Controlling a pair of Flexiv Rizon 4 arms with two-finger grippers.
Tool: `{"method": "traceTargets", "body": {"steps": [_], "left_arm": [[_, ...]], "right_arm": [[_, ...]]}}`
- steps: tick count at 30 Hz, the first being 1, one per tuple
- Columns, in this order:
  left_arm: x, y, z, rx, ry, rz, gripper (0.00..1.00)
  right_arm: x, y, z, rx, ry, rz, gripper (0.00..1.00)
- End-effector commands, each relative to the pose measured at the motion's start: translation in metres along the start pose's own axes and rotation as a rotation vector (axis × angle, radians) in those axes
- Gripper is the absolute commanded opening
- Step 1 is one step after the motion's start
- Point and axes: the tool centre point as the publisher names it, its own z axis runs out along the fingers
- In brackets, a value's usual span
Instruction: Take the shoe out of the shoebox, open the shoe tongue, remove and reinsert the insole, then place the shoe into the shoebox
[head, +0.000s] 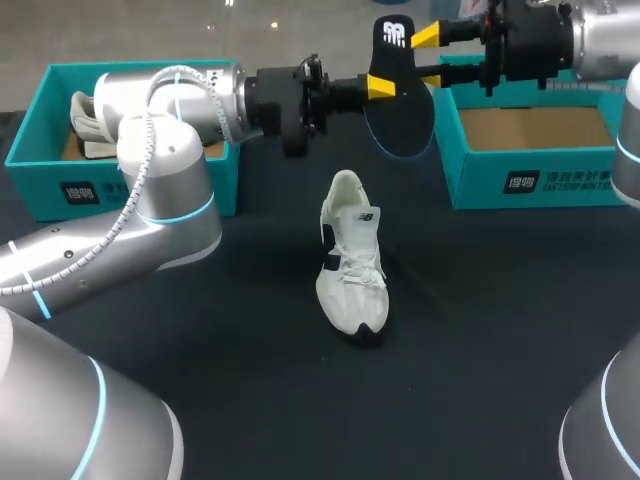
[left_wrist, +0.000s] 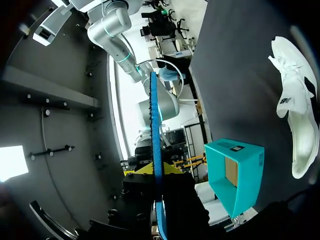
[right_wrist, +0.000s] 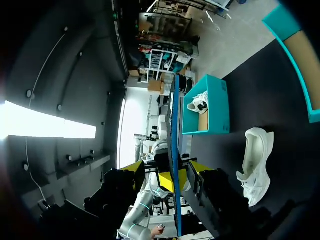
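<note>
A white sneaker (head: 350, 255) lies on the black table, its toe toward the front edge. Above and behind it the dark insole (head: 400, 120) hangs in the air, almost upright. My left gripper (head: 382, 87) is shut on the insole's edge; in the left wrist view its yellow tips (left_wrist: 157, 170) press both faces of the blue-edged insole (left_wrist: 156, 125). My right gripper (head: 428, 58) stands open around the insole's upper end. In the right wrist view its gripper (right_wrist: 166, 169) straddles the insole (right_wrist: 175, 125) with a gap on each side. The sneaker (left_wrist: 295, 115) (right_wrist: 257, 165) shows beyond both.
A teal shoebox (head: 120, 140) at the back left holds another white shoe (head: 85, 115). A second teal shoebox (head: 530, 150) at the back right shows only its cardboard floor. Both arms reach in over the boxes, from left and right.
</note>
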Motion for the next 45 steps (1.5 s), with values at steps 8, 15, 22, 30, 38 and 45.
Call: {"method": "traceTargets", "body": {"steps": [8, 15, 22, 30, 38, 45], "left_arm": [[-0.001, 0.005, -0.004, -0.018, 0.011, 0.0, 0.0], [-0.001, 0.007, -0.005, -0.012, -0.006, -0.018, 0.0], [-0.001, 0.007, -0.005, -0.012, -0.006, -0.018, 0.0], [-0.001, 0.007, -0.005, -0.012, -0.006, -0.018, 0.0], [-0.001, 0.007, -0.005, -0.012, -0.006, -0.018, 0.0], [-0.001, 0.007, -0.005, -0.012, -0.006, -0.018, 0.0]], "right_arm": [[-0.012, -0.028, -0.067, -0.05, -0.01, -0.014, 1.0], [-0.009, -0.028, -0.083, -0.082, -0.036, -0.027, 1.0], [-0.009, -0.028, -0.083, -0.082, -0.036, -0.027, 1.0], [-0.009, -0.028, -0.083, -0.082, -0.036, -0.027, 1.0], [-0.026, -0.024, -0.107, 0.073, -0.018, -0.088, 1.0], [-0.04, -0.012, -0.122, 0.118, -0.038, -0.082, 1.0]]}}
